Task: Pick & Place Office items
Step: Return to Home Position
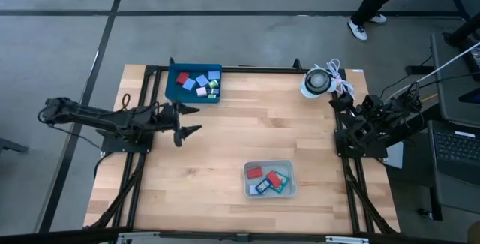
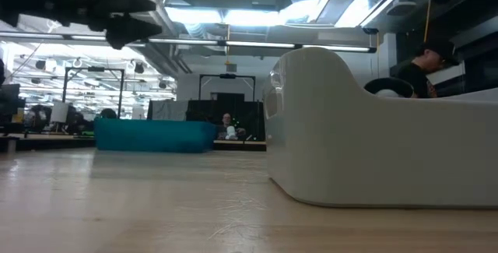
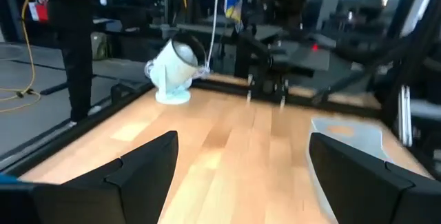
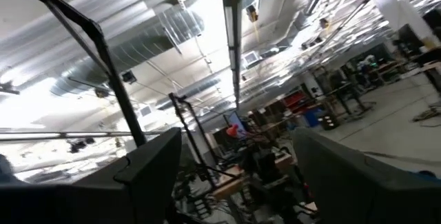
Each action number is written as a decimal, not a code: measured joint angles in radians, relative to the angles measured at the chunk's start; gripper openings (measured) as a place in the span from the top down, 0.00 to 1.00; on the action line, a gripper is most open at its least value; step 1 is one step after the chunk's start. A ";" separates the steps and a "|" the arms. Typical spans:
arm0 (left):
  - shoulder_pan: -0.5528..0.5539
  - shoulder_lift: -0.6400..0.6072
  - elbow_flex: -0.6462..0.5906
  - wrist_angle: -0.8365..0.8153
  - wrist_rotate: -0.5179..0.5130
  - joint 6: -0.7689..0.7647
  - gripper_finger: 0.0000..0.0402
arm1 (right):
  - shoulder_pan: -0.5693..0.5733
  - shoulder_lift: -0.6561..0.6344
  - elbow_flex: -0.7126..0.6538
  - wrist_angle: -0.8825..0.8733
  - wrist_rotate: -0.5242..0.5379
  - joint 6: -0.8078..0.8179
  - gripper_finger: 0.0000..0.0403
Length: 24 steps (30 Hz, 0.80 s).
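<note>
Several small office items [image 1: 198, 82] in red, blue, white and green lie in the dark blue tray [image 1: 172, 86] at the far left of the table. More of them [image 1: 268, 182], red, blue and green, lie in a pale bin [image 1: 291, 170] near the front edge. My left gripper [image 1: 196, 120] hovers level over the table just near of the tray, pointing toward the right edge. It is open with only bare wood between its fingers [image 3: 148, 158]. My right gripper [image 4: 238, 148] is drawn back at the table's right edge, tilted up toward the ceiling, open and empty.
A white round device with a coiled cable [image 1: 319, 81] lies at the far right of the table, also seen ahead of the left gripper [image 3: 172, 72]. In the low view the pale bin [image 2: 373, 128] stands close and the tray [image 2: 154, 135] farther back. A person stands beyond the far edge [image 1: 375, 4].
</note>
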 joint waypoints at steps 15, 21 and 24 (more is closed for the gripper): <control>0.040 -0.550 -0.156 -0.354 0.052 0.019 0.20 | 0.000 0.131 0.000 0.111 -0.048 0.020 0.29; 0.075 -0.520 -0.197 -0.291 0.131 0.054 0.20 | 0.000 0.185 0.000 0.163 -0.048 0.013 0.29; 0.102 -0.496 -0.202 -0.272 0.144 0.092 0.20 | 0.000 0.201 0.001 0.184 -0.045 0.013 0.29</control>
